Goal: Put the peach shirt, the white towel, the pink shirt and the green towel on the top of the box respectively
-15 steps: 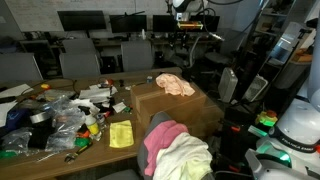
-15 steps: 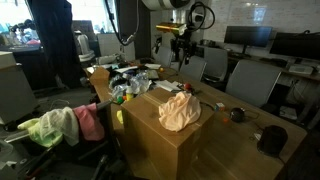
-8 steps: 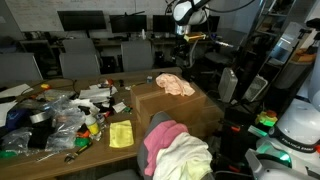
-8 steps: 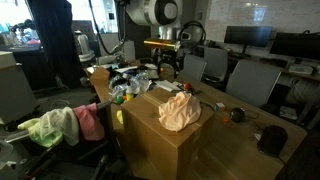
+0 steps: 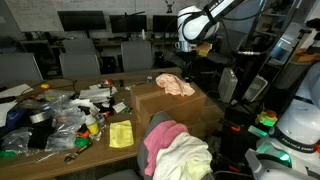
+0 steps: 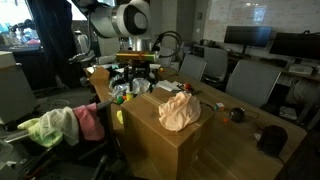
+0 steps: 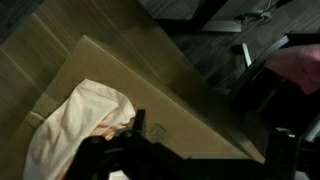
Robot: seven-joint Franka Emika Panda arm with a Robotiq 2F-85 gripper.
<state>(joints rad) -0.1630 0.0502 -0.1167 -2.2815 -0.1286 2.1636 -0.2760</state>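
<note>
The peach shirt lies crumpled on top of the brown cardboard box; it also shows in an exterior view and in the wrist view. The pink shirt and the white towel are piled on a chair in front of the box. The green towel lies on that chair beside the white towel. My gripper hangs in the air above and behind the box, open and empty; it shows too in an exterior view and in the wrist view.
A wooden table next to the box carries clutter: plastic bags, bottles and a yellow-green cloth. Office chairs and monitors stand behind. A white machine stands at one side.
The arm has swung across and come lower, from behind the box towards the peach shirt. The gripper stays empty. The clothes have not moved.
</note>
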